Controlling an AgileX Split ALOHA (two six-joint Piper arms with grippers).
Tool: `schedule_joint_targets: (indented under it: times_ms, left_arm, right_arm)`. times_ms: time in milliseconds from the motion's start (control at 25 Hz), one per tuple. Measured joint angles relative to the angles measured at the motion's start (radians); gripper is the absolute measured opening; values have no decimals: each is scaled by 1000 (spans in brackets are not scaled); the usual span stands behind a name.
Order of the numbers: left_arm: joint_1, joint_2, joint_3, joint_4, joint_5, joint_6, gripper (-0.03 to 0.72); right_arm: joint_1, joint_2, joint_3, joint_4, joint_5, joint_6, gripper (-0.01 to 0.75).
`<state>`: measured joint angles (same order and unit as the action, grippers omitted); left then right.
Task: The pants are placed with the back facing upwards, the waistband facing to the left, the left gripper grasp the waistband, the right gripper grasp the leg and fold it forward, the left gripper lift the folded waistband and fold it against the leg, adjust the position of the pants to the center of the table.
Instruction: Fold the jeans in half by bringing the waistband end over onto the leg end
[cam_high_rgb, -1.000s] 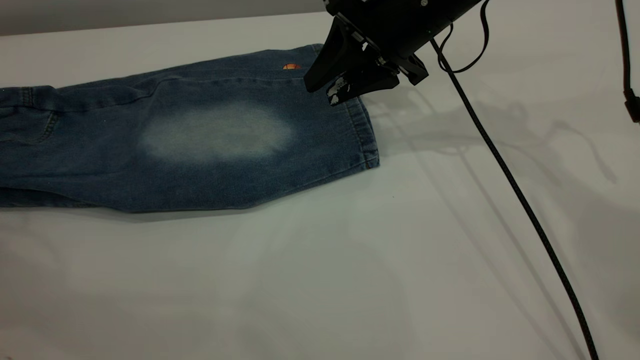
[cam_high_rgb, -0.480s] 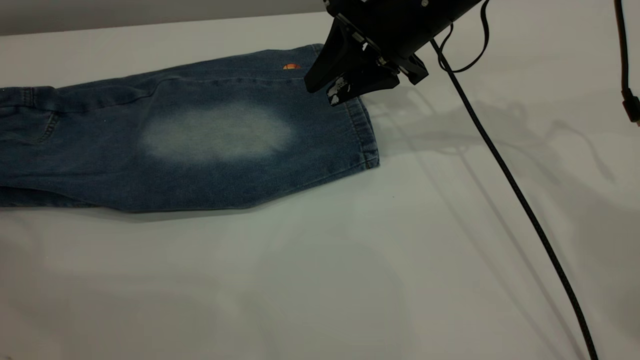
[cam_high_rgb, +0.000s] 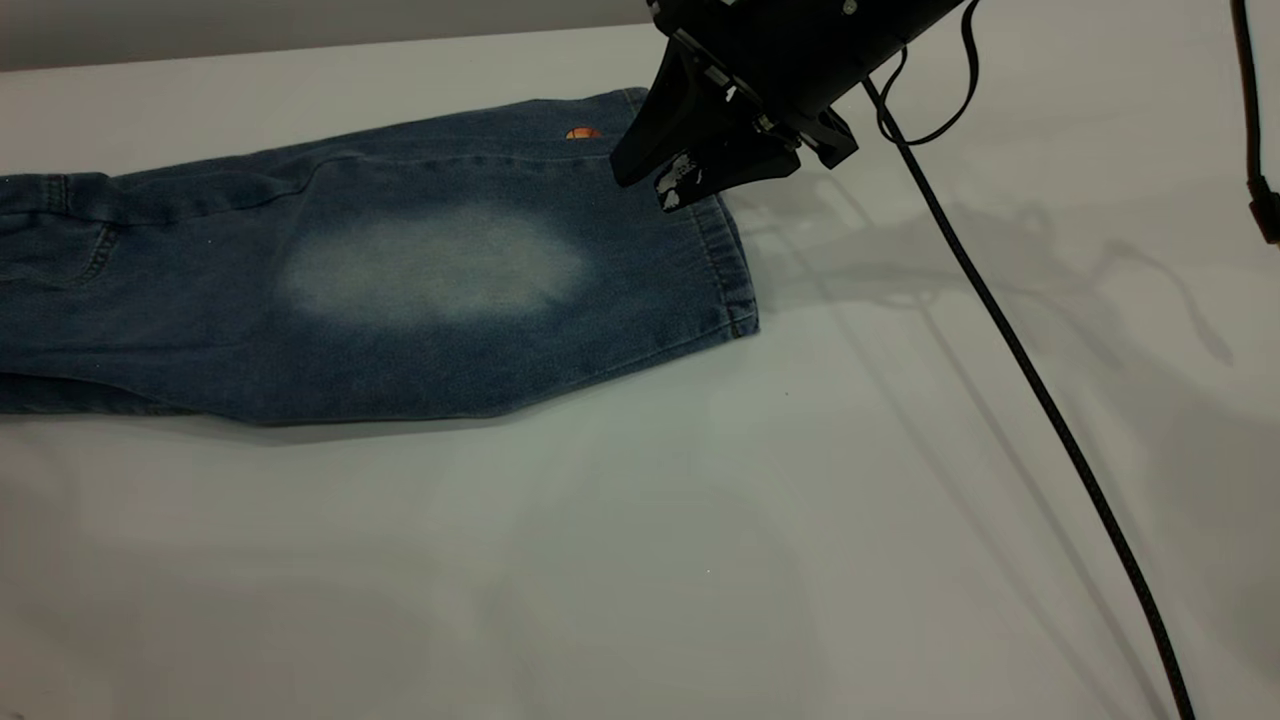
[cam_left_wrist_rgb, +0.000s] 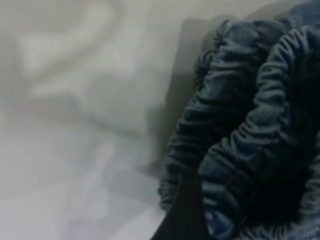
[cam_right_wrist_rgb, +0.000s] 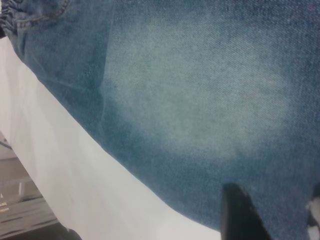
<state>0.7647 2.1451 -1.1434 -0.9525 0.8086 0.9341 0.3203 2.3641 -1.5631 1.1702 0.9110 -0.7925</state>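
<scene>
Denim first: the pants (cam_high_rgb: 400, 270) lie flat on the white surface (cam_high_rgb: 640, 560), long axis running left to right across my exterior view, waistband end going off the left edge and the hem toward the middle. The leg (cam_high_rgb: 440, 265) with the pale oval fade faces up, and an orange scrap of print peeks out along the far edge, so I judge the first fold already made.

The right pincer (cam_high_rgb: 665, 185) sits at the far corner of the hem, tips held several centimetres above the cloth. From it, nearly all the garment stretches away to the left. Its fingers look drawn close together, but they pinch no fabric.

On the left wrist view, the waistband (cam_left_wrist_rgb: 240, 130) fills the right half of the frame, ruched and bunched, with a dark finger of the left pincer (cam_left_wrist_rgb: 182, 220) against it. I cannot tell whether it is clamped.

The left arm is the nearer one to the waistband, so the coming fold, as I read it, carries that end rightward along the long axis toward the hem.
</scene>
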Motion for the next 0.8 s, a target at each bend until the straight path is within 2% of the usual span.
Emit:
schedule_joint_targets:
  times_ms: [520, 800]
  left_arm:
    - [-21, 51, 0, -8, 11, -8, 593]
    - [-21, 26, 1, 130, 7, -143, 593]
  right_arm:
    - [0, 0, 0, 0, 3, 1, 250]
    - [0, 0, 0, 0, 4, 1, 250]
